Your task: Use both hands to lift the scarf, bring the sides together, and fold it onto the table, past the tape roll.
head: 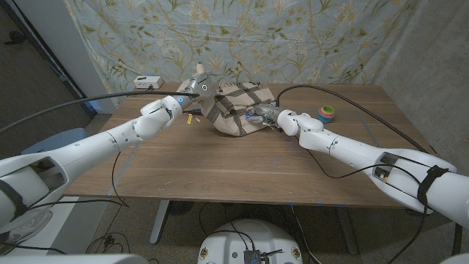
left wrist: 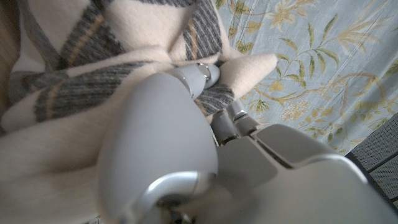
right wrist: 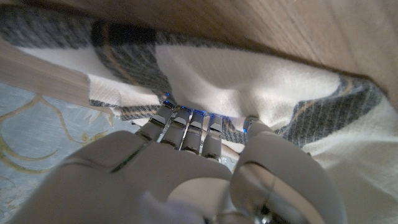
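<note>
Scarf [head: 238, 110] bunched up at the far middle of the table [head: 242, 169], one corner lifted off the wood. Left hand [head: 196, 87] grips that raised corner on the left, fingers [left wrist: 202, 73] curled into the cloth. Right hand [head: 265, 114] holds the right edge, fingers [right wrist: 186, 124] together, pressed into the fabric. Tape roll [head: 326, 112] sits right of the scarf, apart. Small yellow item [head: 194, 117] near left.
</note>
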Available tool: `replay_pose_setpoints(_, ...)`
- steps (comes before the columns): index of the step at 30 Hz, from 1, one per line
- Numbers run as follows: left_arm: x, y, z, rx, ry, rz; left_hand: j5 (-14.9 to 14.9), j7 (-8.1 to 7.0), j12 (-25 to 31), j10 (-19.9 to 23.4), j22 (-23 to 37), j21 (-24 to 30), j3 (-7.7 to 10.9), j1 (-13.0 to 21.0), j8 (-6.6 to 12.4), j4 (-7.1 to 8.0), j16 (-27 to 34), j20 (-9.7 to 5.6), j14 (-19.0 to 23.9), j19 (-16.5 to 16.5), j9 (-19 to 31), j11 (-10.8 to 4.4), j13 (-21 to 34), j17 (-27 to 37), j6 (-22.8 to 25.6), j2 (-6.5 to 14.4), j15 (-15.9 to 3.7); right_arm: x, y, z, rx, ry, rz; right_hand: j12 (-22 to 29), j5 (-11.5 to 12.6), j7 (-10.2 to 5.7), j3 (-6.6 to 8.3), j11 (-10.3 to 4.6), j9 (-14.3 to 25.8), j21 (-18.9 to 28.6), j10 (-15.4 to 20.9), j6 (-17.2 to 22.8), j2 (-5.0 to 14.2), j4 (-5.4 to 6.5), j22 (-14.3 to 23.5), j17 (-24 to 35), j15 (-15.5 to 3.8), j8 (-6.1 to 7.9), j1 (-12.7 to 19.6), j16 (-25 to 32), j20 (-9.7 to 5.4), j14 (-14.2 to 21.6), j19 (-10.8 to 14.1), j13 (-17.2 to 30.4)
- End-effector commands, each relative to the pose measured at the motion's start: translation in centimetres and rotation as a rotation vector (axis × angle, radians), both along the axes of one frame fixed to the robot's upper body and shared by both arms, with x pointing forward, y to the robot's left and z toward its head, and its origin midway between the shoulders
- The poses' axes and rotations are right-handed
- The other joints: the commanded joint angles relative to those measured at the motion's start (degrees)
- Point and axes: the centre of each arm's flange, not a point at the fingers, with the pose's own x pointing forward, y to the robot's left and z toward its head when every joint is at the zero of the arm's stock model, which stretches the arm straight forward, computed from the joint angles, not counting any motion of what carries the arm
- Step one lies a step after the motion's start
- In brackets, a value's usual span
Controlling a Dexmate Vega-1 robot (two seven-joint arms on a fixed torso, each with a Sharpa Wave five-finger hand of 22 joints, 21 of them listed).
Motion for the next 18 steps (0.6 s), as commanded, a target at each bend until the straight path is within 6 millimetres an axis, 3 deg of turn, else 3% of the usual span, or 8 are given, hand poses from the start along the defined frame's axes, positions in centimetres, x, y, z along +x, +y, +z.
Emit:
replay_pose_setpoints(1,-0.8,-8.2,11.5,0.354,-0.257,-0.181,-1.83,0.11,-0.60,-0.16,-6.30,5.78,2.04,-1.14,1.38,0.05,-0.72,-2.55,6.84,-3.26,0.76,-0.87,5.34,4.80,-1.61,-0.41,-7.31,-1.0,2.6,-2.9,-0.110,0.039,0.096,-1.07,0.60,-0.62,2.50,0.88,4.05,-0.64,-0.20,-1.32,-1.28,0.25,0.42,-0.56,-1.19,-1.72,-0.83,-0.61,0.63,1.24,4.71,0.30)
replay_pose_setpoints(7,-1.5,-8.5,12.4,0.352,-0.289,-0.185,-1.88,0.13,-0.80,-0.08,-6.58,6.11,2.21,-1.19,1.44,0.09,-0.89,-2.58,6.94,-3.43,0.67,-0.94,5.41,5.07,-1.53,-0.40,-7.29,-1.5,2.7,-1.3,-0.039,-0.004,0.106,-1.16,0.60,-0.76,2.58,0.85,4.06,-0.72,-0.32,-1.42,-1.34,0.05,0.42,-0.55,-1.13,-1.77,-0.71,-0.65,0.65,1.05,4.74,0.30)
replay_pose_setpoints(18,-2.0,-8.4,13.2,0.361,-0.311,-0.193,-1.96,0.04,-1.05,0.07,-6.90,6.61,2.48,-1.25,1.53,0.09,-1.14,-2.55,7.12,-3.66,0.44,-0.90,5.60,5.49,-1.35,-0.37,-7.33,-1.4,3.2,-0.4,-0.029,-0.016,0.103,-1.26,0.55,-0.96,2.59,0.90,4.07,-0.89,-0.39,-1.68,-1.39,-0.11,0.42,-0.41,-1.02,-1.88,-0.74,-0.55,0.62,0.91,4.77,0.31)
